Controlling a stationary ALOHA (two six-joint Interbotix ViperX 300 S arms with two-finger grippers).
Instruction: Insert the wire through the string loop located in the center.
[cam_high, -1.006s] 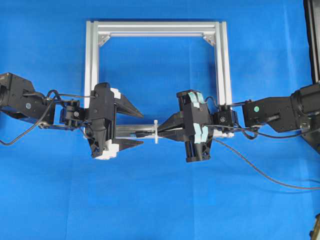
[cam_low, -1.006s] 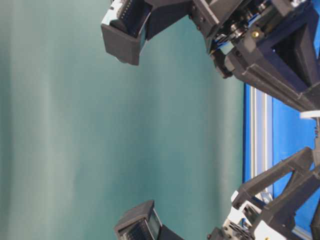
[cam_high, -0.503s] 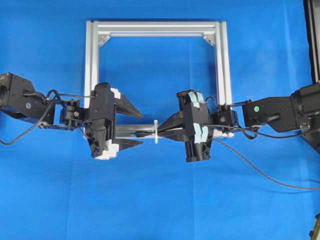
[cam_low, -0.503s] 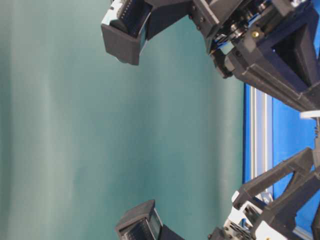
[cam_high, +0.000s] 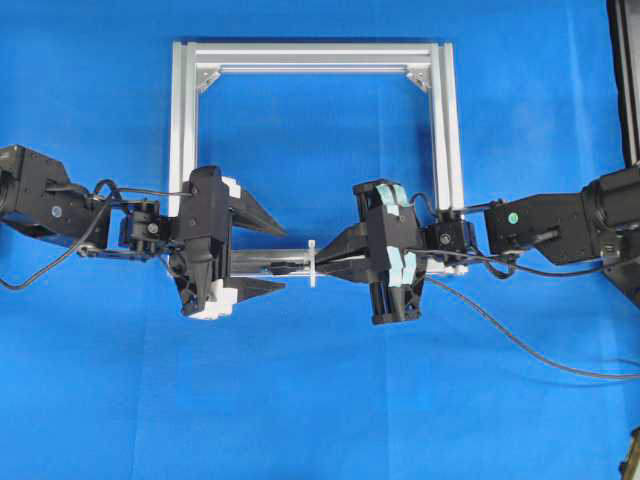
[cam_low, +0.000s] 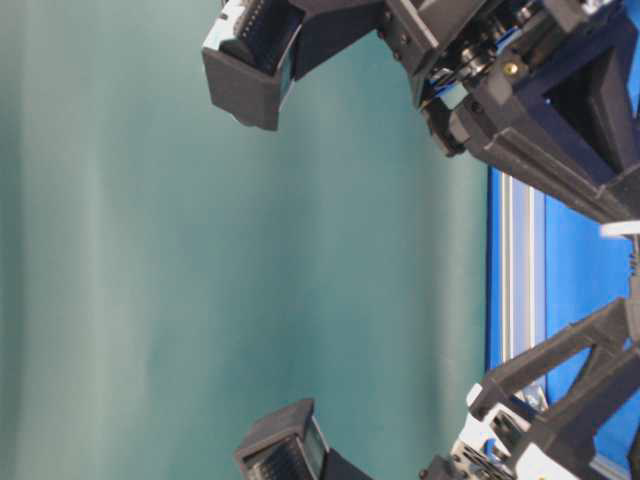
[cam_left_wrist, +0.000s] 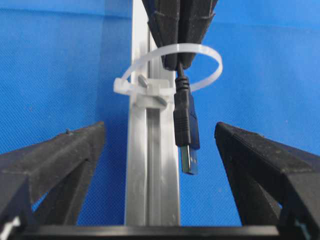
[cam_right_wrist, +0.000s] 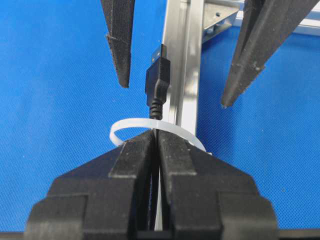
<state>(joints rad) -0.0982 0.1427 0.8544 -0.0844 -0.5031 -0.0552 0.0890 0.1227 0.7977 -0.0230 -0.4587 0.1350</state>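
A: Start at the right gripper. What is it doing?

B: Its jaws are pressed together on the wire, just behind the plug. The fingertips sit right at the string loop, and the plug has already poked through to the far side of it.

A: And the left gripper?

B: Spread wide, holding nothing. In its wrist view the two fingers stand on either side of the plug, well clear of it. The plug hangs between them, on the left gripper's side of the loop.

A: So which way does the wire lie?

B: Its long axis runs along the frame bar, the silver rail the loop is tied around. From the loop, the plug points toward the left gripper; the rest of the cable trails away behind the right gripper and off across the blue cloth.

A: Which arm is better placed for the next move?

B: The left, I'd judge. It already brackets the plug, so closing on it and drawing it away from the loop looks like the natural step. The risk is pinching the loop or the bar, since both lie just beside the plug.
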